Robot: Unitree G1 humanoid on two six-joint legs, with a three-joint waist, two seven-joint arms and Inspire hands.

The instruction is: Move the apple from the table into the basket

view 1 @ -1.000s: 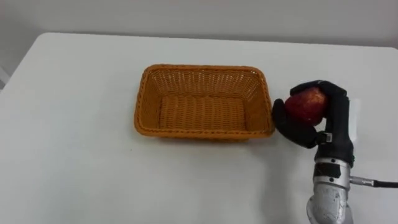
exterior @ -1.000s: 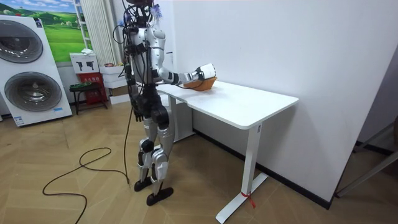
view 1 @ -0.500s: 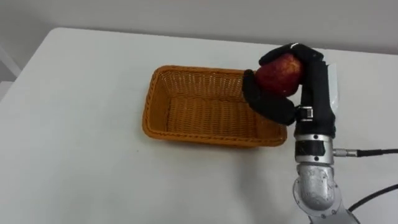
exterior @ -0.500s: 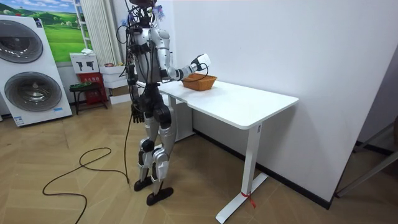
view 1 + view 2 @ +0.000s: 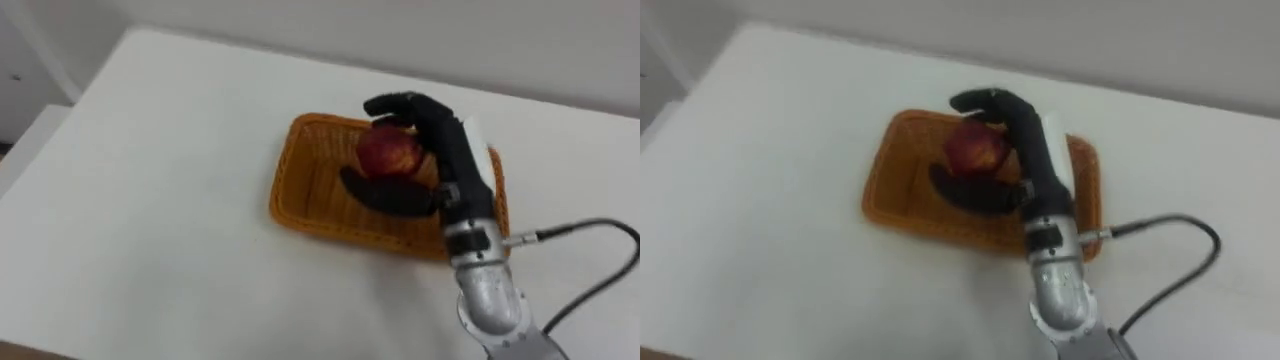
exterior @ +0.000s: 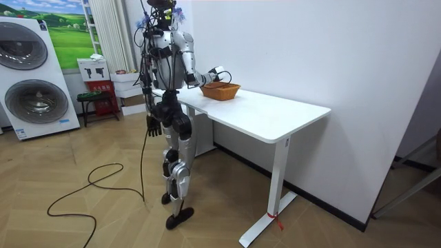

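The white bench (image 5: 150, 200) is carrying just a wicker basket (image 5: 300, 190), and I am standing the robot at its end by the wall. My right robot hand (image 5: 448, 150) is clamped on the apple (image 5: 390, 152), fingers curling over its top and thumb running under it, and it is holding the fruit over the basket's middle, clear of the rim. I cannot tell how close the apple is to the weave below. The left robot hand (image 6: 153, 127) is hanging by the hip, too small for me to read. I am judging this to be the release step. I should be lowering until the apple is nearly resting, then loosening fingers and thumb together so it is not rolling, and lifting straight up without catching the right rim.
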